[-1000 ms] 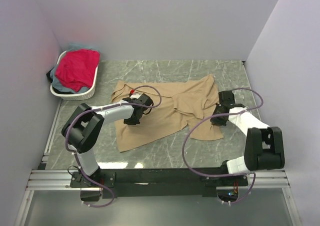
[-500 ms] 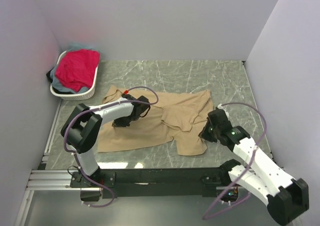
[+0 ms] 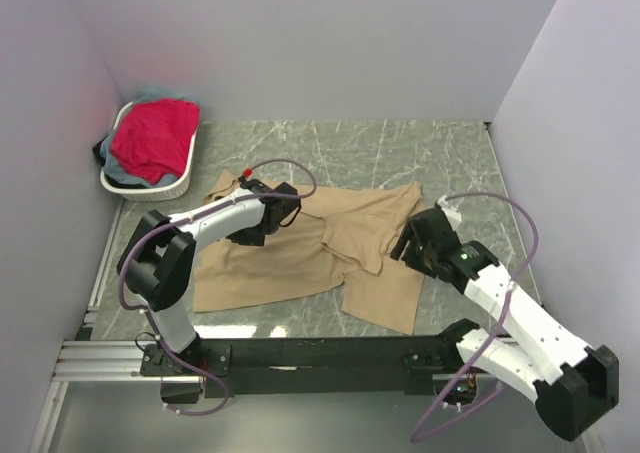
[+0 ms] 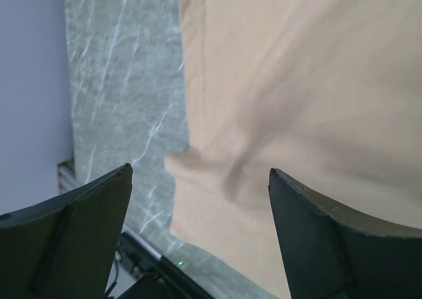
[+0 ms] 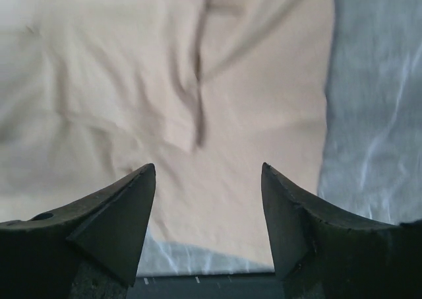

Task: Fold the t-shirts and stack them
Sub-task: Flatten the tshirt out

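Top view: the tan t-shirt (image 3: 300,258) lies rumpled, partly spread, at centre frame on the veined grey-green table (image 3: 400,153), with the left gripper (image 3: 262,221) over its upper left and the right gripper (image 3: 412,241) at its right edge; a red-pink t-shirt (image 3: 152,138) is heaped in the white oval basket (image 3: 150,188) at upper left. Left wrist view: the dark wedge-shaped jaws stand wide apart, gripping nothing, above a soft fold at the cloth's edge. Right wrist view: the jaws are likewise parted and empty over creased tan cloth.
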